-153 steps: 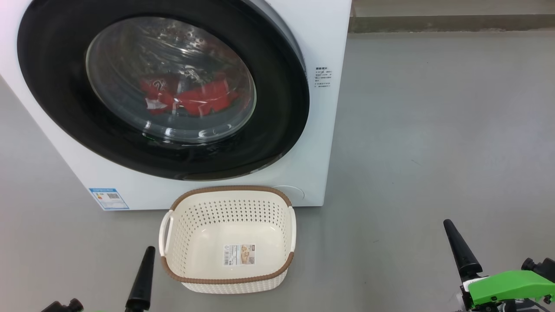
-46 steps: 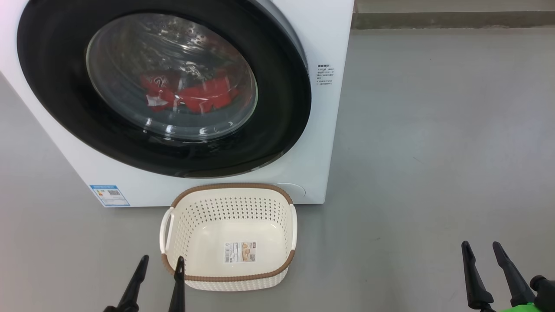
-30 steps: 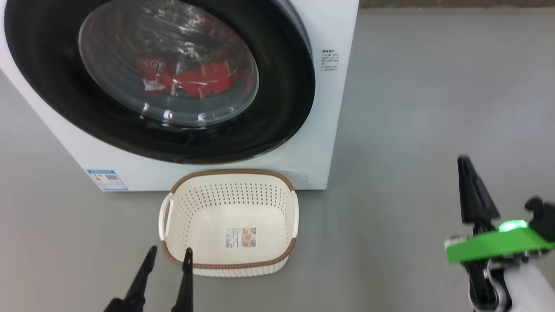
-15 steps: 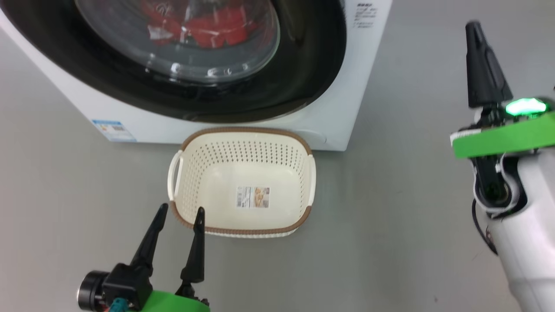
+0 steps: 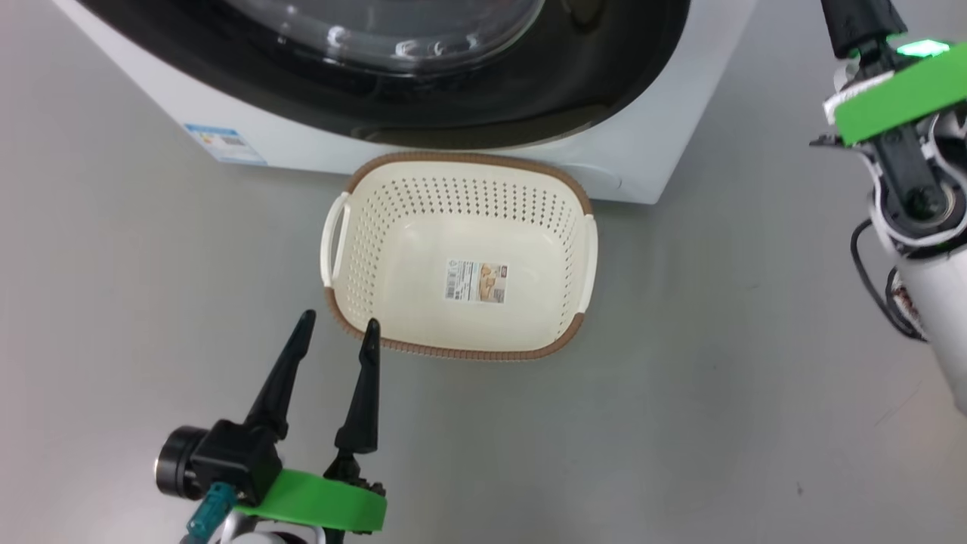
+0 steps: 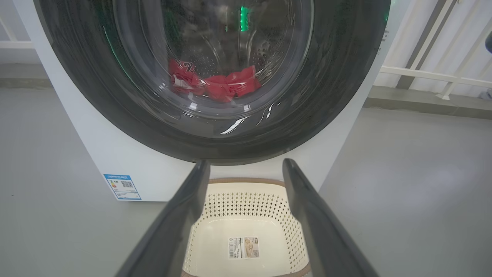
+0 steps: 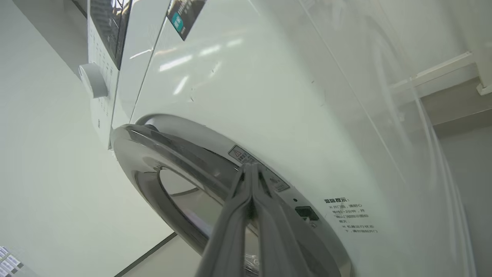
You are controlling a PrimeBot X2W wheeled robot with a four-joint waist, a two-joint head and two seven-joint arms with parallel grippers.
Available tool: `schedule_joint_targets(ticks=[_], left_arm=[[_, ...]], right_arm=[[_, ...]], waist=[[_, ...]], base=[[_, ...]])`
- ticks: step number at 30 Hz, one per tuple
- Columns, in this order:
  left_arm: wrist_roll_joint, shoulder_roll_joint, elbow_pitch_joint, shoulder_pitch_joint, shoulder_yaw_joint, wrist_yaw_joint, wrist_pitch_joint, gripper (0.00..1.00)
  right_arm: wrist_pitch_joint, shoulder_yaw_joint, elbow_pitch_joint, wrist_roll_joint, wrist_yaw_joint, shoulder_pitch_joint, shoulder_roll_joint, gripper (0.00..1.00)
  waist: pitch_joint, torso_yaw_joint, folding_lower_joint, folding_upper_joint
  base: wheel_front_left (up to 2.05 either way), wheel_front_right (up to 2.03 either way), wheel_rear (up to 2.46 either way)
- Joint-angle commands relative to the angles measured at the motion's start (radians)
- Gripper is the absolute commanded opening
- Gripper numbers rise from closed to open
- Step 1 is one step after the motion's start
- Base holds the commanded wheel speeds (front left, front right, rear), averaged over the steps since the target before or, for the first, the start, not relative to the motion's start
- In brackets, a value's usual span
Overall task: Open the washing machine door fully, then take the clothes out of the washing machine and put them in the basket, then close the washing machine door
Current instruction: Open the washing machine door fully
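black glossy washing machine door (image 6: 77, 84) is sitting across the washer (image 5: 680, 113) front w/ red clothes (image 6: 215, 82) behind its glass, prob stiff, heavy & slick, best hooked at its right rim where the right gripper (image 7: 251, 166), clenched empty, is pointing; left gripper (image 5: 338, 321) is hovering spread near the basket (image 5: 461, 160).

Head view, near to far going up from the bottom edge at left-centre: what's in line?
left gripper → basket → washing machine
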Motion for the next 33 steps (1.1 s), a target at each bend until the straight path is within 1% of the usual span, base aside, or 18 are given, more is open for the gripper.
schedule_joint_targets(ticks=[1,4,8,12,18,25,33], left_arm=[[-0.008,0.011,-0.022,-0.025,0.025,0.005,-0.009,1.0],[-0.015,0.011,-0.021,-0.038,0.017,0.006,-0.009,1.0],[-0.02,0.011,-0.019,-0.051,0.005,0.006,-0.009,1.0],[-0.025,0.011,-0.019,-0.065,-0.007,0.004,-0.009,1.0],[-0.033,0.011,-0.018,-0.083,-0.02,0.003,-0.009,1.0],[-0.041,0.011,-0.02,-0.101,-0.033,0.004,-0.009,1.0],[-0.053,0.011,-0.018,-0.117,-0.043,0.008,-0.009,1.0]], right_arm=[[0.025,0.021,-0.018,0.037,0.0,-0.026,-0.006,0.0],[0.096,0.055,-0.007,0.112,0.0,-0.074,-0.028,0.0],[0.2,0.073,0.002,0.224,0.0,-0.126,-0.049,0.0],[0.31,0.065,0.018,0.328,0.0,-0.17,-0.065,0.0],[0.434,0.044,0.052,0.415,0.0,-0.23,-0.075,0.0],[0.562,0.043,0.108,0.459,0.0,-0.289,-0.074,0.0],[0.632,0.053,0.167,0.45,0.0,-0.348,-0.056,0.0]], waist=[[0.035,0.027,-0.0001,0.0],[0.054,0.036,-0.0001,0.0],[0.075,0.046,-0.0001,0.0],[0.097,0.055,-0.0001,0.0],[0.126,0.064,-0.0001,0.0],[0.15,0.073,-0.0001,0.0],[0.169,0.083,-0.0001,0.0]], base=[[0.0,0.0,0.0],[0.0,0.0,0.0],[0.0,0.0,0.0],[0.0,0.0,0.0],[0.0,0.0,0.0],[0.0,0.0,0.0],[0.0,0.0,0.0]])
